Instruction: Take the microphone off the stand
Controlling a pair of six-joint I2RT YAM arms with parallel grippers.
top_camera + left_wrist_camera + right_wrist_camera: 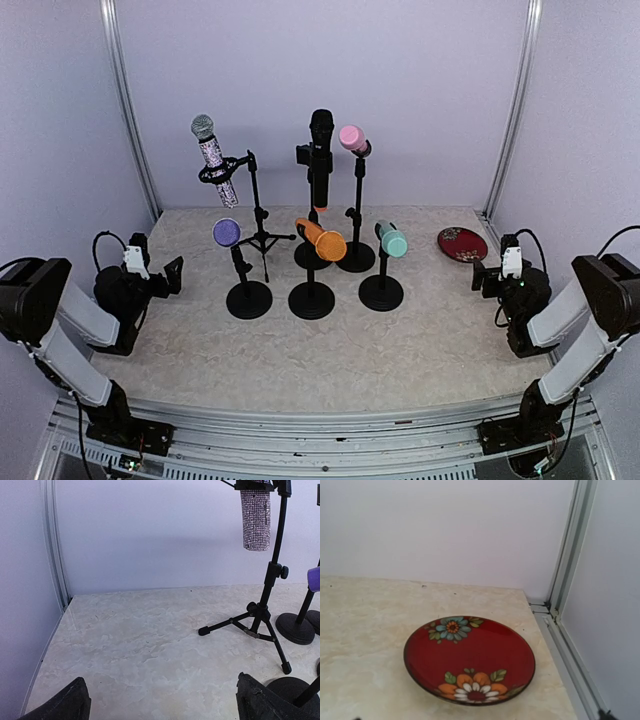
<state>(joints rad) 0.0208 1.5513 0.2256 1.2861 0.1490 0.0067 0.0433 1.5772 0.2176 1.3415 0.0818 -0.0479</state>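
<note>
both arms folded back, jaws wide

the left arm [72, 340] sits folded at its own side, elbow bent sharply and wrist held low and level. the left gripper [172, 276] points inward, its jaws spread wide and holding nothing. in the left wrist view its two dark fingertips [62, 705] stand far apart at the bottom corners. the right arm [570, 335] mirrors this pose, folded with the wrist low. the right gripper [484, 279] also faces inward, jaws wide apart and empty.

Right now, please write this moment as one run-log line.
left hand open | right hand open | rhinestone microphone in tripod stand | nothing held
</note>
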